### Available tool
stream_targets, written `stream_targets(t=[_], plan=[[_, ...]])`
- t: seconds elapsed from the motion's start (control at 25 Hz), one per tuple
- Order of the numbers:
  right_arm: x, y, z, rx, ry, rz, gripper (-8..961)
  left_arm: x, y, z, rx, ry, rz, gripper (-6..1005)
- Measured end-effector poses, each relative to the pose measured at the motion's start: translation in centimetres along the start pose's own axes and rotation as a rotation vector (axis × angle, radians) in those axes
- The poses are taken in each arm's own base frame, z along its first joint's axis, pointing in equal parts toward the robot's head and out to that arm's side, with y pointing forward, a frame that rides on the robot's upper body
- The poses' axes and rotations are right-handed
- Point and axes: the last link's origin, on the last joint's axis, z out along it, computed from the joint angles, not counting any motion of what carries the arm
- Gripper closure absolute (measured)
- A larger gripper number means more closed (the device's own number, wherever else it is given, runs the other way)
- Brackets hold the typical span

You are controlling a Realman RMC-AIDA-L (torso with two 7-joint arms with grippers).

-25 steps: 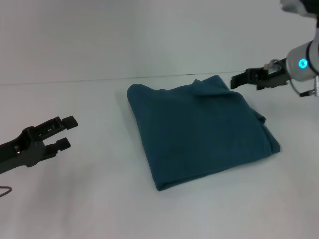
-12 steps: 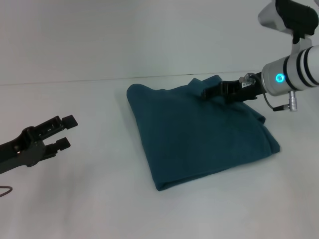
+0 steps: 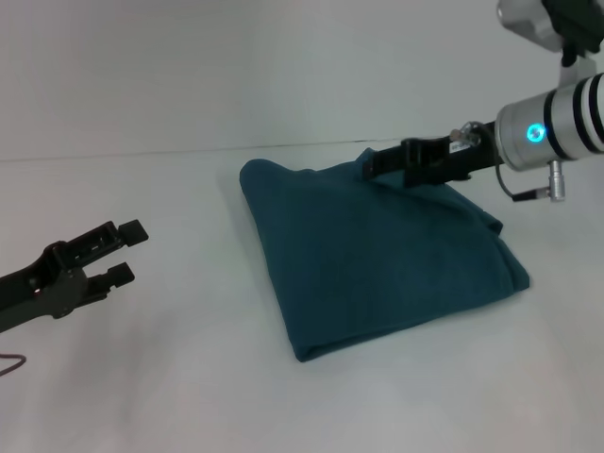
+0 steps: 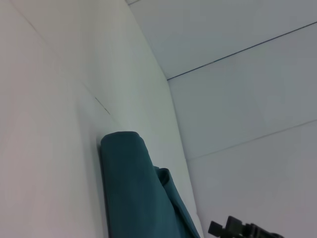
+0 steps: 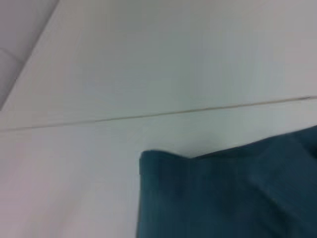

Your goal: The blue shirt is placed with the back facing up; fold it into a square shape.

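shirt (image 3: 377, 250) folded roughly square on table (image 3: 170, 377) | right gripper (image 3: 370, 166) over its far edge, state unclear | left gripper (image 3: 127, 251) wide, well apart

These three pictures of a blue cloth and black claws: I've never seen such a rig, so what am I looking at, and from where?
It is a two-armed robot. The wide picture comes from a camera on its head, looking down at a white table. On it lies the blue shirt, folded into a rough square with one bunched corner at the far edge. The left gripper hovers open beside the table's near left, holding nothing. The right gripper reaches over that bunched far corner; whether it pinches cloth is unclear. The other two pictures come from cameras on each wrist: the left one shows the shirt's rolled edge, the right one its far corner up close.
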Motion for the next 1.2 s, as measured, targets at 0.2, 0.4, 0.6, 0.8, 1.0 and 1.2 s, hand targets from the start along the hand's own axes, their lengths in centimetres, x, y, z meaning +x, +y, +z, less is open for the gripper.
stream_targets(t=[0.2,0.4,0.6,0.8,1.0,1.2], plan=[[1.5,-1.3,1.8,0.078,0.028,-0.008,118,-0.1,0.0,0.1,-0.002,-0.001,-0.002,42],[1.3,-2.5,2.7,0.186,-0.058,-0.051,116,-0.1,0.0,0.1,-0.004,-0.003,-0.004,42],[-0.4,-4.3,2.4,0.308,-0.254,-0.073,115,-0.5,-0.2,0.1,-0.006,-0.005,-0.017,41],[-2.5,-6.1,0.2,0.364,-0.348,-0.010,113,-0.4,0.0,0.2,-0.019,0.003,-0.018,41],[-1.6,-6.3,-2.6,0.198,-0.259,0.084,111,-0.3,0.1,0.3,-0.010,-0.011,-0.010,42],[0.1,-6.0,-6.5,-0.087,-0.158,0.151,109,-0.5,0.3,0.4,0.041,-0.124,0.058,43]])
